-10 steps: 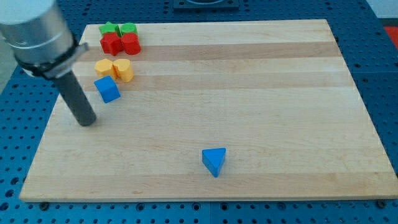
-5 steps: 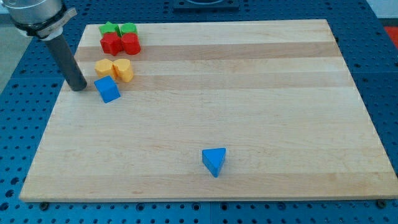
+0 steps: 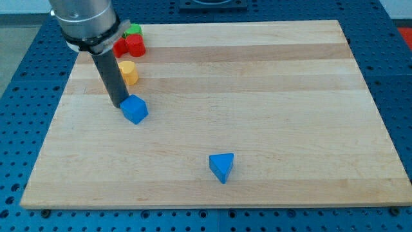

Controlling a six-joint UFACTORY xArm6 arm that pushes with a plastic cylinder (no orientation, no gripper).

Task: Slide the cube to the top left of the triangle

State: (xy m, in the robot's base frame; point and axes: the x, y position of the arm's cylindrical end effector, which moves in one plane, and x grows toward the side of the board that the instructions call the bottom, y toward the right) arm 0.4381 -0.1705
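A blue cube (image 3: pixel 134 109) lies on the wooden board (image 3: pixel 257 96), left of centre. My tip (image 3: pixel 116 104) touches the cube's upper left side. A blue triangle (image 3: pixel 222 167) lies toward the view's bottom, right of and below the cube. The cube is well apart from the triangle, up and to its left.
Near the view's top left a yellow block (image 3: pixel 129 72) shows beside the rod. Red blocks (image 3: pixel 131 46) and a green block (image 3: pixel 133 29) sit above it, partly hidden by the arm. The board's left edge is close to the rod.
My tip moved from left of the cube up and right, then came against the cube. The cube slid to the right and down. The triangle has not moved.
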